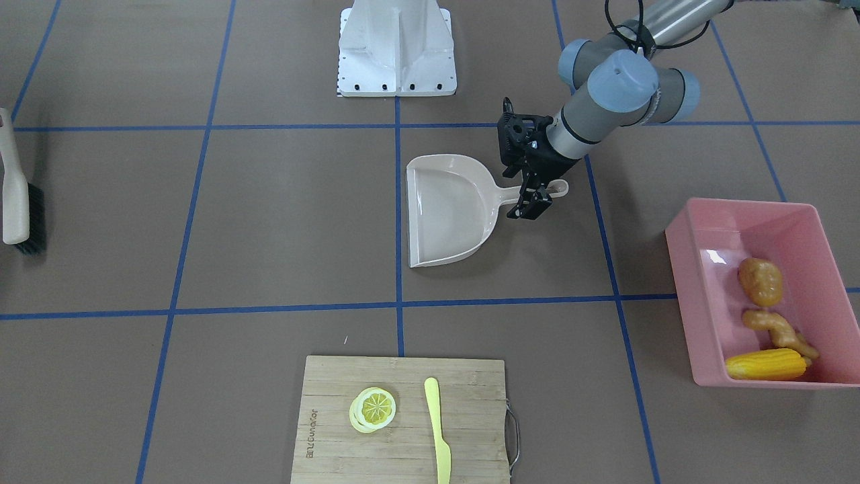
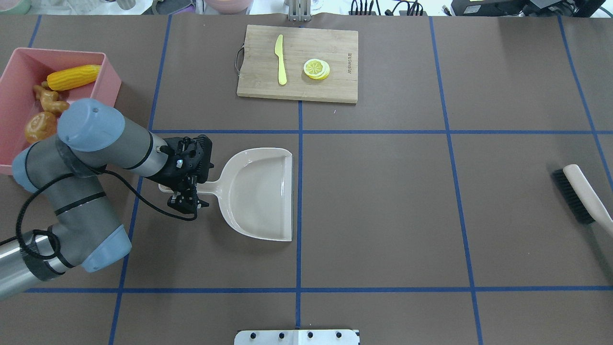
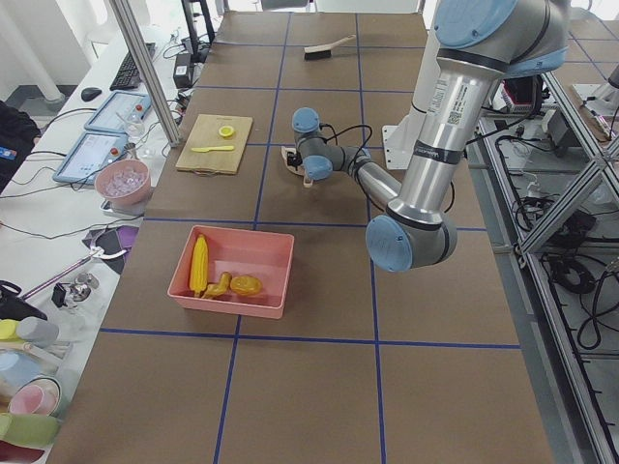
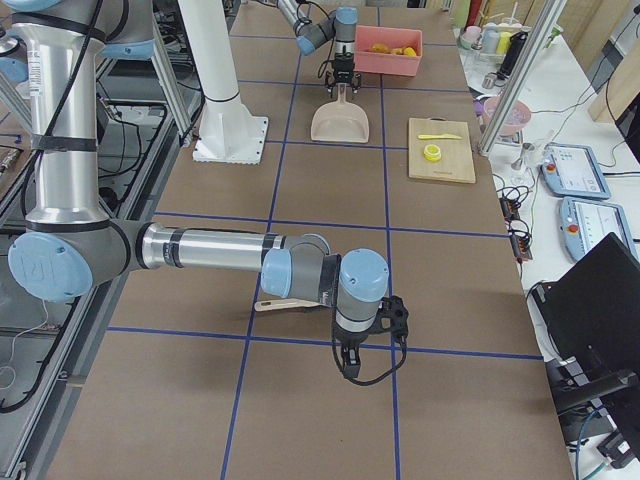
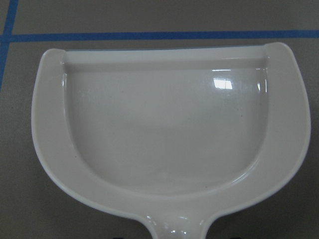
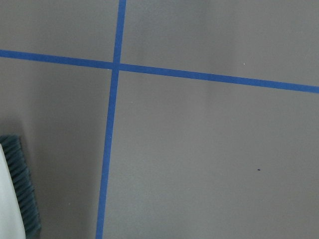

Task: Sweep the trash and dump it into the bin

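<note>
The trash lies inside the pink bin (image 1: 692, 296) at the table's left end: a corn cob (image 1: 766, 365), a potato (image 1: 760, 280) and a ginger root (image 1: 776, 327) between them. The beige dustpan (image 2: 258, 194) lies flat and empty near the table's middle. My left gripper (image 2: 187, 202) points down over the dustpan's handle, its fingers apart and open; the left wrist view shows only the empty pan (image 5: 164, 139). My right gripper (image 4: 348, 365) shows only in the exterior right view, above bare table beside the brush, and it is open.
A brush (image 2: 577, 191) lies at the table's right end. At the far edge a wooden cutting board (image 2: 335, 86) carries a lemon slice (image 2: 316, 68) and a pale yellow knife (image 2: 280, 60). The robot's white base plate (image 1: 396, 50) is at the near edge.
</note>
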Controlling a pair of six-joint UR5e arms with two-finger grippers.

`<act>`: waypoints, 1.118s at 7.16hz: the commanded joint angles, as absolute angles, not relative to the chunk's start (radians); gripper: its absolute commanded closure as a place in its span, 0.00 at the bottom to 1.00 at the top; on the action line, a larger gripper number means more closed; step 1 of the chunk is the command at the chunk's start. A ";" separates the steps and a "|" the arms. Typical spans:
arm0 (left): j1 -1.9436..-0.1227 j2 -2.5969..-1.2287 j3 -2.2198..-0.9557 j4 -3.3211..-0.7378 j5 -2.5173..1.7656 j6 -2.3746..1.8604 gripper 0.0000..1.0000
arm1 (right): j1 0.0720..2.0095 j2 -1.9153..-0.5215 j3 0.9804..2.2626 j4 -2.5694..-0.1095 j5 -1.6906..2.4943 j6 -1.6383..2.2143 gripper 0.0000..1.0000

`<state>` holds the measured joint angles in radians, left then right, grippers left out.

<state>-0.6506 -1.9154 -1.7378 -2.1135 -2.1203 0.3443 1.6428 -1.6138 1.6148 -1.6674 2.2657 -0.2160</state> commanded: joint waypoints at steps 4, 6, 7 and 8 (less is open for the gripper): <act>-0.904 -1.764 -1.867 -2.102 -2.105 0.341 0.02 | 1.643 -1.614 1.621 -1.667 2.267 -0.213 0.00; -1.036 -1.706 -1.875 -1.995 -2.088 0.337 0.02 | 1.643 -1.614 1.621 -1.667 2.267 -0.215 0.00; -1.148 -1.659 -1.878 -1.936 -2.086 0.339 0.02 | 1.643 -1.614 1.620 -1.667 2.267 -0.215 0.00; -1.258 -1.610 -1.876 -1.927 -2.094 0.336 0.02 | 1.641 -1.614 1.620 -1.667 2.267 -0.215 0.00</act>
<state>-1.1237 -1.6674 -1.8757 -1.9625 -2.0895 0.3380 1.6424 -1.6138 1.6206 -1.6674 2.2672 -0.2147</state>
